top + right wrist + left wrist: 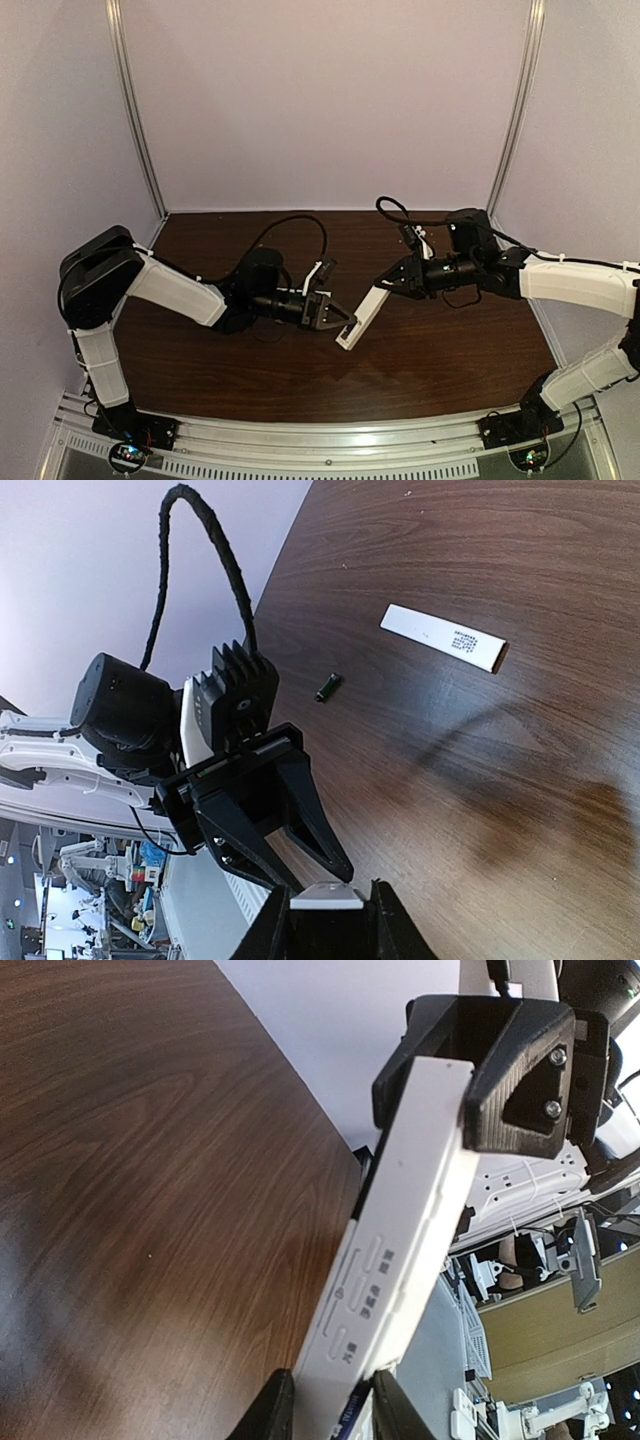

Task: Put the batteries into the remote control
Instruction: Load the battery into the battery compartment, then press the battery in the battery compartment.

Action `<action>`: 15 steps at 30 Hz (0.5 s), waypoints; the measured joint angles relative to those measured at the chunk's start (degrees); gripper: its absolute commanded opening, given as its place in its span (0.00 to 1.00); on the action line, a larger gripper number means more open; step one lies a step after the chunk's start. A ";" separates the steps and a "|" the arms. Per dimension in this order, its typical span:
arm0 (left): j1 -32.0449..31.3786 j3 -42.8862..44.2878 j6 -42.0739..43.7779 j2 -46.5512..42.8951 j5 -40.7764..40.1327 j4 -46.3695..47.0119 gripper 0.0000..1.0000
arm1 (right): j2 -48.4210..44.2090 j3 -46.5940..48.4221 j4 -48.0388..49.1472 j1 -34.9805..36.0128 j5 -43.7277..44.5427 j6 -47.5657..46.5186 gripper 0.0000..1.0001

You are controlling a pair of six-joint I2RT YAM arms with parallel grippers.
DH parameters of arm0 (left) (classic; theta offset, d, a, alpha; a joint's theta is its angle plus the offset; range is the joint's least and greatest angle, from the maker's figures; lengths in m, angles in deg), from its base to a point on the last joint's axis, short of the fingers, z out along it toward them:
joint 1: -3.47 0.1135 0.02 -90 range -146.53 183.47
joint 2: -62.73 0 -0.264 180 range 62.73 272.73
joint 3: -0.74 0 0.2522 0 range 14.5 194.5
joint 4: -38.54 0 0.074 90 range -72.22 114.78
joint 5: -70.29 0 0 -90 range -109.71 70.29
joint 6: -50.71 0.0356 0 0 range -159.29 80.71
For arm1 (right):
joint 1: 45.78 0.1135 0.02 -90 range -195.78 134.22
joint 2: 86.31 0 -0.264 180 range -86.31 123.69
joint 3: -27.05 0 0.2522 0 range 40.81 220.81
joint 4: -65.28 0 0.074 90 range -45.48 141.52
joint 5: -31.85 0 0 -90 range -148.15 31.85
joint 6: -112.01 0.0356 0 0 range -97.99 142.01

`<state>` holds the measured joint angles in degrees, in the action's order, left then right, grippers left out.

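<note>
Remote control: the remote control (364, 317) is held clear of the tabletop (450, 350), mid-scene, spanning the gap between the two hands.
Long axis: runs from far-right, at the right hand (388, 284), to near-left, at the left hand (340, 320).
Right hand: clenched on the far end of the remote control. The white end sits between its fingers (390, 930).
Left hand: meets the near end from the side, and its fingers (268, 1415) flank that end closely. Whether they press the casing or grasp anything cannot be told.
Bluish battery: the tip of a bluish battery (351, 1416) shows between the left fingers, against the edge of the casing. Whether it is seated cannot be told.
Loose battery: a dark loose battery (327, 687) lies on its side on the tabletop near its edge, well apart from both hands.
Flat white strip: a flat white strip (443, 637) lies on the tabletop apart from the loose battery, with print at one end.
Governing relation: the near end points past the left hand, and that hand reaches in across the long axis. The right hand serves as the fixture.
Materials: the remote control is a smooth, rigid white plastic bar with raised oval buttons (375, 1280). The batteries are small cylinders and look likely to roll. The tabletop is glossy dark wood grain. The fingers are matte black and angular.
Step in hand (judged): insertion of the first battery.
</note>
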<state>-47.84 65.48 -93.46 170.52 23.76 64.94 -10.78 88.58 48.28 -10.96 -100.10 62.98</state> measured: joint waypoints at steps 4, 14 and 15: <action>-0.24 0.46 4.15 -0.87 -2.78 -3.76 0.27 | 0.00 -0.04 -0.13 -0.26 0.48 0.17 0.00; -0.81 3.67 16.83 -3.87 -8.41 -17.86 0.39 | -0.02 -0.37 1.29 -1.31 0.90 1.27 0.00; -0.81 3.67 17.35 -3.93 -8.22 -18.14 0.39 | -0.02 -0.44 1.42 -1.31 0.83 1.29 0.00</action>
<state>-48.64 69.15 -76.10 166.58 15.54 46.80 -10.80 88.14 49.70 -12.27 -99.27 64.27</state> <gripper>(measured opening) 0.376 0.245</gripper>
